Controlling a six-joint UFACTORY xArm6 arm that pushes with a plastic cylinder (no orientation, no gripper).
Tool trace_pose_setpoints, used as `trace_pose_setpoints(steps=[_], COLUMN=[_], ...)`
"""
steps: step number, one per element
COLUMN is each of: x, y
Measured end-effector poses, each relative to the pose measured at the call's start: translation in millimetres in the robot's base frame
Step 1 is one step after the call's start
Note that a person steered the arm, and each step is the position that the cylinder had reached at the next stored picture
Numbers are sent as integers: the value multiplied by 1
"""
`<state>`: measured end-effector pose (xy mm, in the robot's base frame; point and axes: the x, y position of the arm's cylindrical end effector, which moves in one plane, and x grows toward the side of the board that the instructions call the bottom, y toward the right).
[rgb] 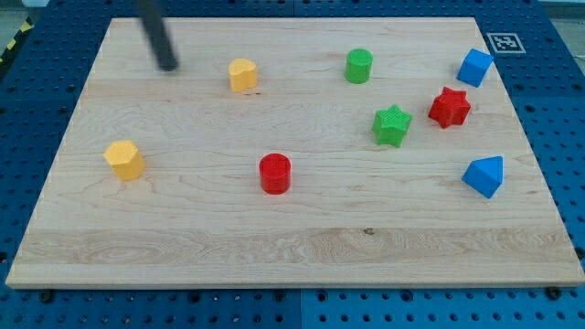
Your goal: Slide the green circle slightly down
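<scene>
Pale wood board (302, 247) on a blue pegboard bench, fiducial tag (501, 42) off the board's top-right corner. Eight blocks out, none touching.

My tip (168, 67) sits at approx 10 o'clock on the board, bare wood around it. It's a plain rod, nothing to open or close, holding nothing and touching no block. Nearest thing: the yellow block (242, 74), just to my 3 o'clock.

Target – green circle (358, 66), approx 1 o'clock from board centre, well apart from me, past the yellow block. Green star (392, 125) lies at its 5 o'clock, red star (450, 107) further toward 4. Blue cube (474, 68) at its 3 o'clock, near the view's right edge. Red circle (274, 173) mid-board, second yellow block (123, 159) at 9 o'clock on the board, blue wedge-ish block (483, 175) at approx 4.

Judgement: push not begun. I need to get to the circle's 12 o'clock side and press toward 6.

Risks:
- Straight run across clips the yellow block – it's close to my line.
- Little room btwn circle and the board's top edge; a tight approach could nudge it sideways.
- Off-centre contact on a round block – it rolls off the tip, drifts toward the green star.
- "Slightly" only; overshoot is easy.
</scene>
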<state>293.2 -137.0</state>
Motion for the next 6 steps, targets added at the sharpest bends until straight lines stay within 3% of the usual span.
trace_pose_setpoints(steps=[1,2,3,5,6], x=[0,-26,-37,1,-8], y=[174,189,115,292,274])
